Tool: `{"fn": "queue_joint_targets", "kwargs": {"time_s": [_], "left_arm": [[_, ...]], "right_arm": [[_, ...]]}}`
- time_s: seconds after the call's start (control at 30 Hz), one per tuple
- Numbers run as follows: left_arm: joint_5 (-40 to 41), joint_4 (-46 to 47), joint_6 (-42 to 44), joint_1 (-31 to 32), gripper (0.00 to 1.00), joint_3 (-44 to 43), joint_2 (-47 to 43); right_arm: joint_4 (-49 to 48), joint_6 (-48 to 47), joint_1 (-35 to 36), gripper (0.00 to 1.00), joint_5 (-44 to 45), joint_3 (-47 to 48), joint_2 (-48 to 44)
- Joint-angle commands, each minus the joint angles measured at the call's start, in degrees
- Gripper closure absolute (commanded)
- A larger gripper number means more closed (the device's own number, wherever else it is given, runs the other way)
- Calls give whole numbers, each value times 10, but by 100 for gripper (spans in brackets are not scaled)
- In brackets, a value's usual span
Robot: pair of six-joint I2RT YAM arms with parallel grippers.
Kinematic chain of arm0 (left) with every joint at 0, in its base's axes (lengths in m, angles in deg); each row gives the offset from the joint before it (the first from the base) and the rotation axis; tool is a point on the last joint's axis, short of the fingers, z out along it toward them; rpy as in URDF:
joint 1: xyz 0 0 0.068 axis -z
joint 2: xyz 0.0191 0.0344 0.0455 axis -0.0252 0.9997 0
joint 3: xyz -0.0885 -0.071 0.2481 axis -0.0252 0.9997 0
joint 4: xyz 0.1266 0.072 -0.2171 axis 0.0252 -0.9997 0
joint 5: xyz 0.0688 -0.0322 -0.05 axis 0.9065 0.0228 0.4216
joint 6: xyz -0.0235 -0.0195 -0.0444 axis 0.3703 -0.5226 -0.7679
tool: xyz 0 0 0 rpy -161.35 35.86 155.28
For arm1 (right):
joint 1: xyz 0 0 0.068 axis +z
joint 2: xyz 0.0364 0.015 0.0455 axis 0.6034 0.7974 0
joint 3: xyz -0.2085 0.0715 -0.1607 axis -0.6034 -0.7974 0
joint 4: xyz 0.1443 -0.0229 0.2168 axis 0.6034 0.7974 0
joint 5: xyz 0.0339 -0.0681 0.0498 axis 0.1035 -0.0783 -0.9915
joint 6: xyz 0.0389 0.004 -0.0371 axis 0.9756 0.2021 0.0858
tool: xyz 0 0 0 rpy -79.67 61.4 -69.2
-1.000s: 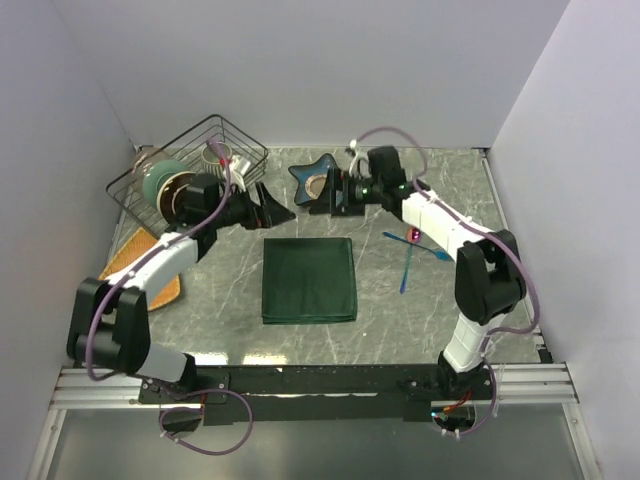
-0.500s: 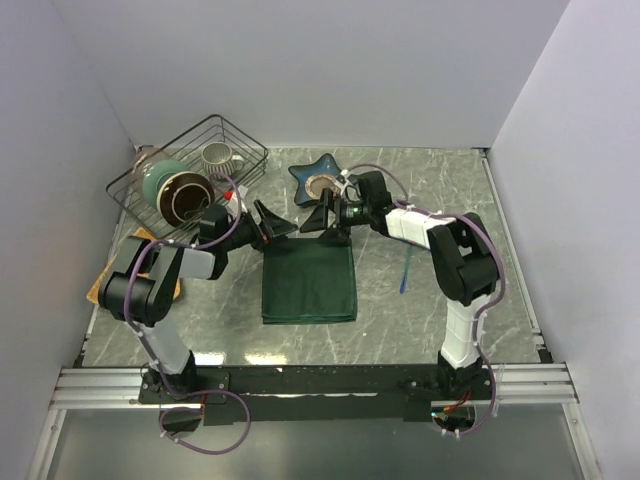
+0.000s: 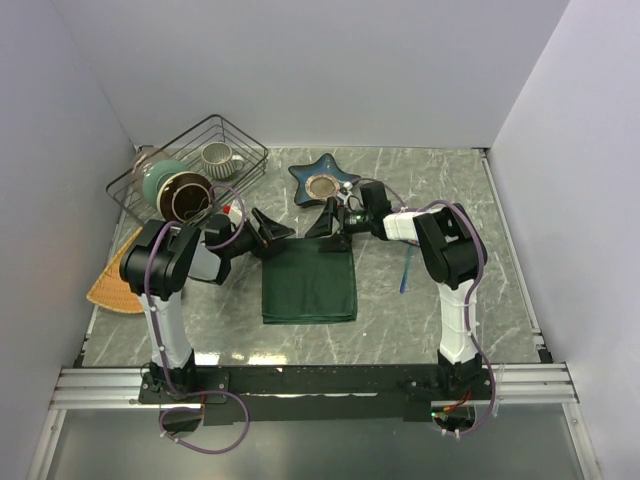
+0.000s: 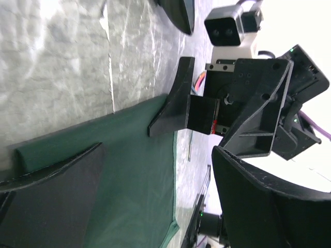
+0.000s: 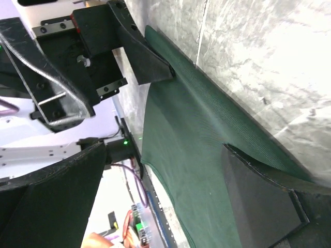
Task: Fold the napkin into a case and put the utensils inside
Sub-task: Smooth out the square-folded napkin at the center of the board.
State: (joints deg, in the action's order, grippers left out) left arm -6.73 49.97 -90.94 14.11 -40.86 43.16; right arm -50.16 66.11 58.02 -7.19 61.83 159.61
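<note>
Grey marble-look table, white walls around it. The napkin lies flat directly under and in front of both hands, its far edge at their fingertips.

- Left gripper: jaws wide apart, holding nothing. One finger lies low on the cloth at the far-left corner, the other stands well above it.
- Right gripper: same picture, wide open and empty, one finger down at the far-right corner.
- Blue utensil is behind the right hand, beside its forearm. The pink one I can't see.

Risks as I see them:
- The hands face each other at close range, so any inward drift while closing could make them clash.
- A low finger may ride over the hem instead of under it, giving a pinch on air or a bunched corner.
- Uneven pickup would skew the fold and the case comes out crooked.
- The right elbow could sweep the blue utensil off its spot.
</note>
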Motion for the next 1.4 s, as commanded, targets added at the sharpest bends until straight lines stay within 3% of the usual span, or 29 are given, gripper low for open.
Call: {"fn": "queue_joint_targets", "kwargs": {"time_s": [0.0, 0.23, 0.37, 0.57, 0.7, 0.8, 0.97, 1.23, 1.37], "left_arm": [[13, 15, 1, -14, 10, -1, 11], [14, -4, 13, -18, 11, 3, 13], [-23, 29, 13, -17, 11, 2, 3], [-140, -2, 24, -14, 11, 45, -114], [-153, -81, 39, -1, 11, 107, -226], [-144, -113, 40, 16, 12, 145, -254], [-120, -108, -4, 37, 15, 194, -225], [-88, -171, 10, 45, 18, 192, -168], [-63, -248, 26, 51, 21, 178, -175]], "right_arm": [[-24, -1, -25, 0, -6, -13, 19], [13, -20, -58, 0, -10, -20, 9], [39, -39, -61, 0, 5, -18, -2], [77, -72, -61, 0, 30, -14, -6], [103, -93, -61, 0, 44, -1, -8], [116, -102, -61, 0, 53, 7, -7], [117, -98, -60, 0, 56, 15, 0], [118, -96, -60, 0, 56, 22, 9], [129, -99, -60, 0, 57, 29, 11]]}}
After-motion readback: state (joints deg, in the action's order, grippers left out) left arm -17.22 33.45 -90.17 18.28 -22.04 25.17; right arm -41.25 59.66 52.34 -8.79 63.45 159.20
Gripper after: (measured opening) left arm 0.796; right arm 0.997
